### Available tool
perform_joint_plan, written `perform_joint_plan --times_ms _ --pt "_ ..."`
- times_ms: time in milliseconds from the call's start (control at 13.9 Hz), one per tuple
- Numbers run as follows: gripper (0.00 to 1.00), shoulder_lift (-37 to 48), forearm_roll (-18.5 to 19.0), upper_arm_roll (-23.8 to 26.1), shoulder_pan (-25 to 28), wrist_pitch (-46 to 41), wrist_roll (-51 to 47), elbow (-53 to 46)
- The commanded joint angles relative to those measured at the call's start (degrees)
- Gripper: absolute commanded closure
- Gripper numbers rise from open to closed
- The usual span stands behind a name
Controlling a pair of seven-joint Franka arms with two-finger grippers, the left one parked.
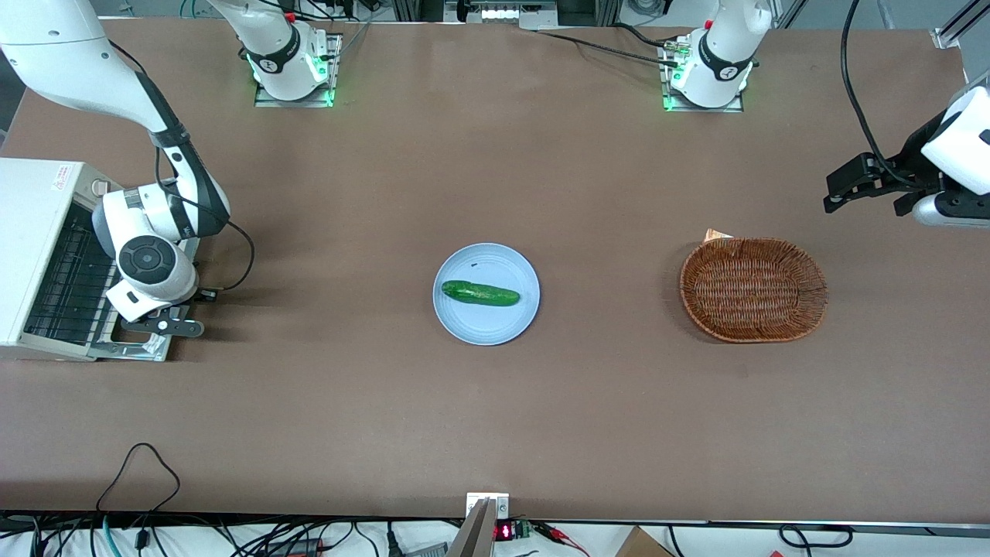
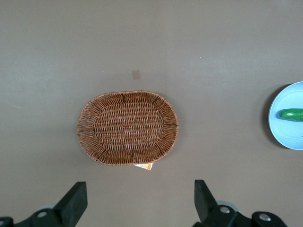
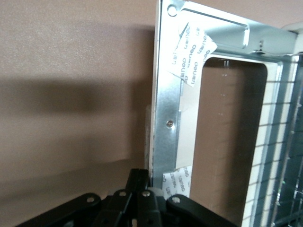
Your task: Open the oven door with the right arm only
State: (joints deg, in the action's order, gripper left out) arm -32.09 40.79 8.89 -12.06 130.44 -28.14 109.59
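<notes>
Evidently the oven door (image 3: 170, 109) is already swung down: it lies flat at table level in front of the toaster oven (image 1: 31, 247), bare metal inside face up, with the wire rack (image 1: 66, 282) exposed just past its hinge. So the opening looks done or nearly so; by my reading, what remains is for the gripper (image 1: 166, 325) to let go and lift away.

The gripper sits at the door's outer edge, low over it, at the working arm's end of the table. In the wrist view its black linkages crowd against the door's rim, and the fingertips are closed together, but I cannot tell whether they pinch the handle. The handle itself is hidden under the door, and the right arm (image 1: 151, 232) covers much of the door in the front view.

Well apart from the gripper, toward the parked arm's end, stand 1 blue plate (image 1: 464, 325) holding a cucumber (image 1: 479, 293) and a wicker basket (image 1: 753, 288).
</notes>
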Motion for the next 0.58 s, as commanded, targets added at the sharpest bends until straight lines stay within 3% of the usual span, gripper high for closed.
perform_joint_plan --times_ms 0,505 --pt "0.98 -0.69 4.03 -2.65 -2.09 -0.8 0.9 -1.57" --pt "0.98 -1.4 3.24 -2.65 -2.18 1.31 0.63 -0.96"
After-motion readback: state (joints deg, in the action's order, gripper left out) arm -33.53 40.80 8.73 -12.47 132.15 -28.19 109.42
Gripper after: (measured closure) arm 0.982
